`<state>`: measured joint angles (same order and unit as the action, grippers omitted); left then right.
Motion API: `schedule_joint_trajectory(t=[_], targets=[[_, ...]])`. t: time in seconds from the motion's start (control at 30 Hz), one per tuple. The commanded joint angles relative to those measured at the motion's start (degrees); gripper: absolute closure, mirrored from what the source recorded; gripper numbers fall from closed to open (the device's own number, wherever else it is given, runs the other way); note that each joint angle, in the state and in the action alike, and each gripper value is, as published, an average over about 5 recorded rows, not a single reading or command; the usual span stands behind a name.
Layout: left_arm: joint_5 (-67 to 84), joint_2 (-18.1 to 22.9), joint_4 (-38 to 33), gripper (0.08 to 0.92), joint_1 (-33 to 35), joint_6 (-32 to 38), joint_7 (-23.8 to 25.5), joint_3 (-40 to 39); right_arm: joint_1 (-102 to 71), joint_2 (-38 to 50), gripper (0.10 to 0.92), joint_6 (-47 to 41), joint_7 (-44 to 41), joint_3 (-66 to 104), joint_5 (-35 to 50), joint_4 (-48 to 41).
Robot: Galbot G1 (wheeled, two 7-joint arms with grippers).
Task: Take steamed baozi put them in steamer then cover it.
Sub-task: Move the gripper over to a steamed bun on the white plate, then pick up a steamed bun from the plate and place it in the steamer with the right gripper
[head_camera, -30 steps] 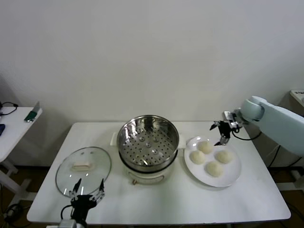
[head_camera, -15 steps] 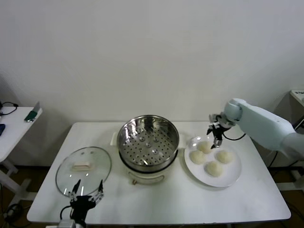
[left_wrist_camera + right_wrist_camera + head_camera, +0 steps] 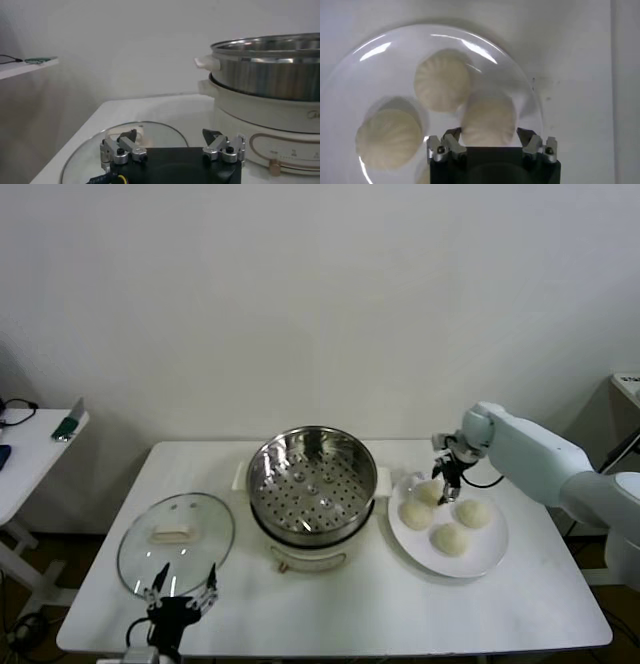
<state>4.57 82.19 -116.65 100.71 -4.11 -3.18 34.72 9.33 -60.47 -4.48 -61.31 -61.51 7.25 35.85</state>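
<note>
right gripper (image 3: 488, 139) hangs just above the white plate (image 3: 487, 556), fingers (image 3: 451, 137) spread wide, nothing held, straddling the rearmost baozi (image 3: 487, 120) of the four. left gripper (image 3: 170, 141) parked low at the desk (image 3: 520, 604) front edge near the cover, fingers apart, empty

baozi (image 3: 427, 491) all sit on the plate, right of the steamer (image 3: 311, 476); basket has no buns in it, perforated floor visible. cover (image 3: 176, 532) lies flat on the desk left of the steamer, handle up

risks, as judgement: buns are packed close, neighbours touching or nearly so, so a finger coming down could land on the next bun and dent it or shove it toward the plate rim. soft dough, too hard a squeeze would deform it, too light and it could slip on the carry over the steamer wall. plate is loose on the desk, a sideways push could slide it

count: 4 baozi, 1 plate, 1 steamer, 1 cover, 2 grippers
</note>
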Motion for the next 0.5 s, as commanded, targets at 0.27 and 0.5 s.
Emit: schedule_joint_trajectory(t=[0.27, 0.5], targets=[[-0.50, -0.14, -1.01, 0.177, 0.73, 0.12, -0.01, 0.13, 12.75, 2.14, 0.513, 4.36, -1.85, -8.68, 3.02, 7.65], [-0.90, -0.23, -1.55, 0.177, 1.28, 0.15, 0.01, 0.10, 37.17, -1.46, 0.516, 16.48, -6.49, -20.26, 11.11, 15.51]])
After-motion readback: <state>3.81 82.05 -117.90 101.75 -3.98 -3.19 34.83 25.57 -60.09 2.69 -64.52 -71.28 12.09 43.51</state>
